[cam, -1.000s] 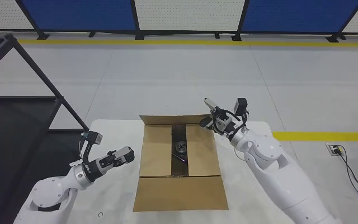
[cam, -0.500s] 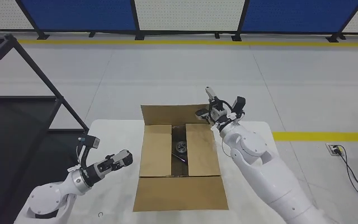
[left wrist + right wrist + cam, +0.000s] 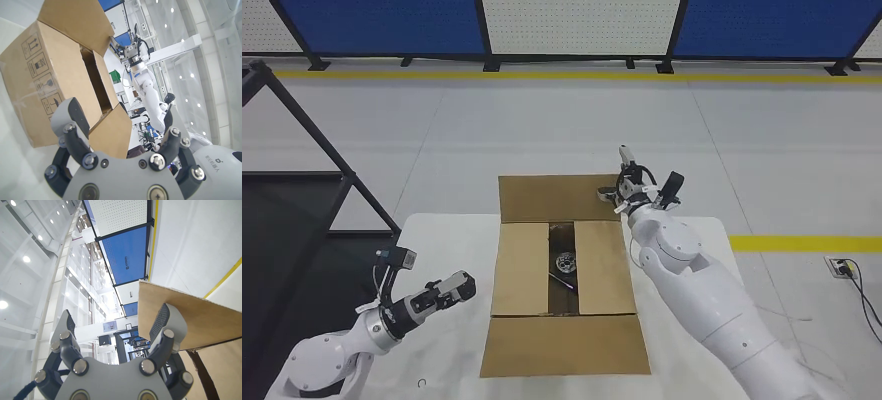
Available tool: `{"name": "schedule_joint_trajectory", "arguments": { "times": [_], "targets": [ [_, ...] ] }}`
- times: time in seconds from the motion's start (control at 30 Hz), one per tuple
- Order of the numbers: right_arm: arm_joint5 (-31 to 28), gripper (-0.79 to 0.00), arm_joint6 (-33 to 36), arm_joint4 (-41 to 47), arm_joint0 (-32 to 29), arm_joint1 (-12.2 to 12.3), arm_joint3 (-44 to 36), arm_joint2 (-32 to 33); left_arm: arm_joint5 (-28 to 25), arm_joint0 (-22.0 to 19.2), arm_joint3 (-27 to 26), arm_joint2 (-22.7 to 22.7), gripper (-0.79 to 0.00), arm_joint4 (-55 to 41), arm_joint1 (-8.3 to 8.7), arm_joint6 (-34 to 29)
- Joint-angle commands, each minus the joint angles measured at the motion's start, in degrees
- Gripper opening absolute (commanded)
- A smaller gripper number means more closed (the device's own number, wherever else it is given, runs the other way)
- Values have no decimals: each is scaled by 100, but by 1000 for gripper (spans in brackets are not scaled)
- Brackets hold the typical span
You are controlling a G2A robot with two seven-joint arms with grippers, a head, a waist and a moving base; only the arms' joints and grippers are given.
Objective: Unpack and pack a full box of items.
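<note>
The white bench (image 3: 447,245) carries one big cardboard box (image 3: 542,268) at its middle, with the long axis running from 9 to 3 o'clock. The near flap (image 3: 564,345) lies folded out flat toward 6 o'clock. The far flap (image 3: 554,192) stands up and leans toward 12 o'clock. The two side flaps lie almost shut, leaving a narrow slot down the middle.

The coming move seems to turn on the far flap, whose long edge runs from 9 to 3 o'clock. The right arm is much the nearer. It reaches up the box's 3 o'clock side to the corner at about 1 o'clock, with the wrist turned upward. The right pincer (image 3: 116,310) is spread wide and grips nothing. One finger (image 3: 160,321) lies against the flap near its corner, and the other stands well apart from it in open air. It looks to be pushing the flap back rather than pinching it.

The left arm sits low at the box's 8 o'clock, well apart from it. The left pincer (image 3: 460,288) points toward the box wall, spread open and empty.

Down in the slot a small round metal part (image 3: 565,262) shows, with something dark just beside it toward 6 o'clock, so unpacking has hardly begun.
</note>
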Motion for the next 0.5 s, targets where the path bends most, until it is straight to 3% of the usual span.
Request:
{"name": "schedule_joint_trajectory", "arguments": {
  "times": [0.0,0.2,0.47],
  "targets": [
    [0,0,0,1,0,0,1,0,-1,0,0,0,0,0,0,0],
    [4,0,-12,4,-19,-1,0,7,-1,8,-19,6,0,4,-1,11],
    [266,0,-887,42,105,-266,298,-49,21,155,-233,-21,0,42,5,123]
  ]
}}
